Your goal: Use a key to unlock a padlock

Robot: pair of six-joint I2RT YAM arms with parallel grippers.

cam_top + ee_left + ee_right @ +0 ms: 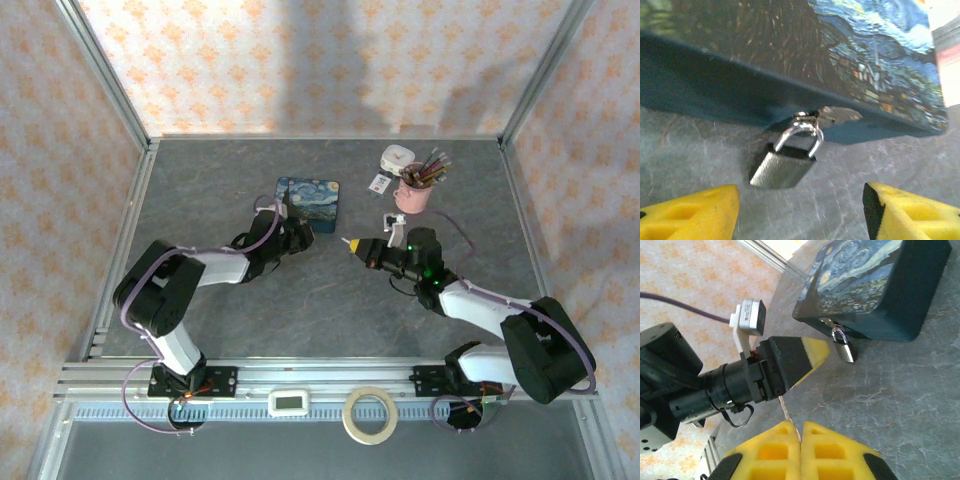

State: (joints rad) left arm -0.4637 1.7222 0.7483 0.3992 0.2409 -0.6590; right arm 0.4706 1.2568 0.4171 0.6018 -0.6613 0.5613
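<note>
Left gripper point(801, 202) sits open, 6 o'clock of the padlock point(785, 167); right gripper point(801, 434) pinches the key point(786, 412), so thin it might twist and miss.

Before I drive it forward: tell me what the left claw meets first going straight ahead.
Likely the padlock, centred ahead of the open left claw; the tin stands right behind it.

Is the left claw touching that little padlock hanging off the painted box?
Apart. The left wrist view shows bare table between the padlock and both yellow fingers of the open left claw.
</note>
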